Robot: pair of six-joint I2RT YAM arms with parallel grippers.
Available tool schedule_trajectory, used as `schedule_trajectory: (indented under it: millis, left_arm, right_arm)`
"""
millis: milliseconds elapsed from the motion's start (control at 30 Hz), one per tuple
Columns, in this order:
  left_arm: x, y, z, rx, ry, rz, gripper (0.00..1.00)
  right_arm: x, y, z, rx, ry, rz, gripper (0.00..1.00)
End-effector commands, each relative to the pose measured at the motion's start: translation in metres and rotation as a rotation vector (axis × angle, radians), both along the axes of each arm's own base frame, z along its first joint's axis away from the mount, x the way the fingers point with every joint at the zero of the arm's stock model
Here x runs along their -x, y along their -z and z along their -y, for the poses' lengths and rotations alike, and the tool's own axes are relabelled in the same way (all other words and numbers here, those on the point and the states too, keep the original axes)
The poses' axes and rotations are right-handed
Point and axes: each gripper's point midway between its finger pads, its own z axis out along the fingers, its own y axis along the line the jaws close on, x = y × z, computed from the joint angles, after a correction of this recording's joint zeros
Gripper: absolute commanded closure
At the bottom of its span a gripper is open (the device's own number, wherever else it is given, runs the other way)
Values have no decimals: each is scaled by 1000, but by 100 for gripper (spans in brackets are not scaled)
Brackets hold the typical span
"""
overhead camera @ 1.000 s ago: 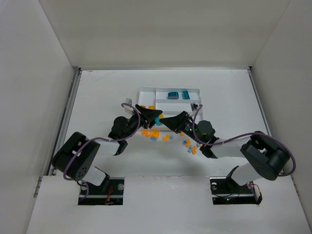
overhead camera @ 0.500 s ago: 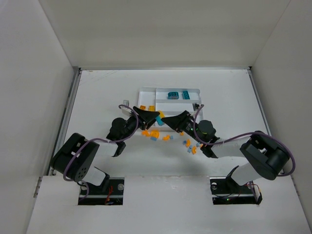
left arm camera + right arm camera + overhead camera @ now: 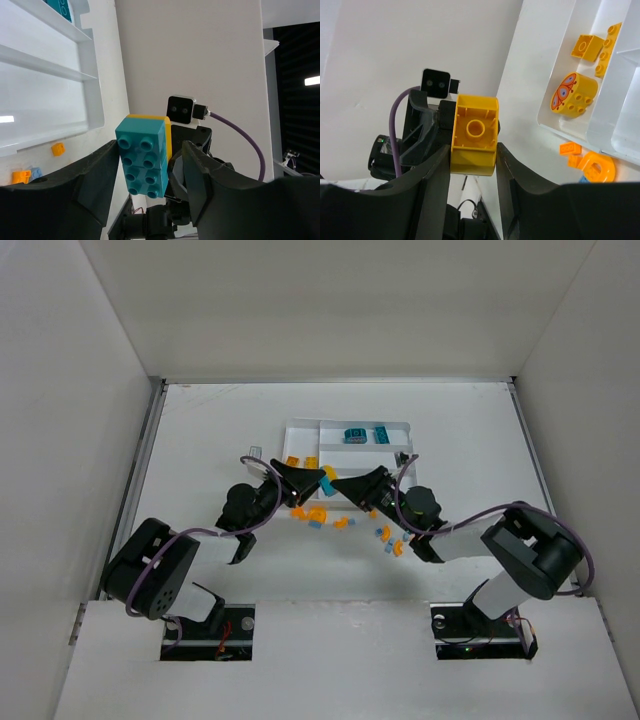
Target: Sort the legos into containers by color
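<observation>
2 grippers are meeting nose to nose at the middle of the top view, over the front part of the white tray (image 3: 300, 435). The right gripper (image 3: 472, 146) is squeezing a yellow brick (image 3: 472, 132), with both fingers (image 3: 437, 170) pressing on its sides and its hollow underside facing the lens.

Sitting flush against it is a teal brick (image 3: 142, 162), studs pointing at the left wrist lens. This one is lying between the fingers of the left gripper (image 3: 150, 142). It is touching the finger on the left of that frame. On the other side a dark sliver is showing, so I cannot tell whether this gripper is actually clamping.

Inside the tray, 2 teal bricks (image 3: 355, 434) are lying in the uppermost long section. The right wrist view is also showing a round yellow piece (image 3: 572, 94) with a printed face and 2 yellow-orange bricks (image 3: 586, 46) in a section at the upper right of the frame.

Several orange and light blue legos (image 3: 316, 515) are lying loose on the table (image 3: 220, 440), just below the grippers.
</observation>
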Motion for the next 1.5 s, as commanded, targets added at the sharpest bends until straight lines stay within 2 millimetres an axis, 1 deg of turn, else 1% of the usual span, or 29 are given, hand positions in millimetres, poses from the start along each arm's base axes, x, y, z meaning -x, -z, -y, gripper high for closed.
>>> schedule_trajectory:
  millis: [0,167,400,533,633,800,833,867,967,1100,1267,1467]
  left_arm:
    - [8,-46,-4,83,-4,189,52]
    - [9,-51,-3,88,-3,204,58]
    - [8,-52,1,89,4,209,62]
    - [11,-55,7,92,20,217,67]
    - [10,-53,8,88,22,213,73]
    - [12,-53,10,88,33,212,72]
    - [12,-54,11,90,34,214,74]
    - [13,-55,11,91,38,219,78]
    - [14,-58,9,90,36,232,83]
    - [15,-58,6,83,37,235,86]
    - [17,-52,6,74,48,224,88]
    - [17,-49,0,69,49,214,89]
  right_arm:
    - [-6,-28,3,-116,8,42,66]
    - [-9,-25,3,-156,2,12,66]
    - [-10,-20,0,-212,-25,-16,67]
    - [-11,-21,1,-229,-25,-13,67]
    - [-11,-22,2,-230,-30,-11,67]
    - [-11,-21,1,-228,-33,-13,67]
    - [-12,-21,1,-227,-33,-13,67]
    - [-11,-21,1,-227,-33,-13,67]
    - [-13,-19,6,-225,-20,-16,67]
    - [-15,-23,13,-226,-7,-4,67]
    - [-17,-22,16,-216,1,0,67]
    - [-21,-22,29,-205,27,4,67]
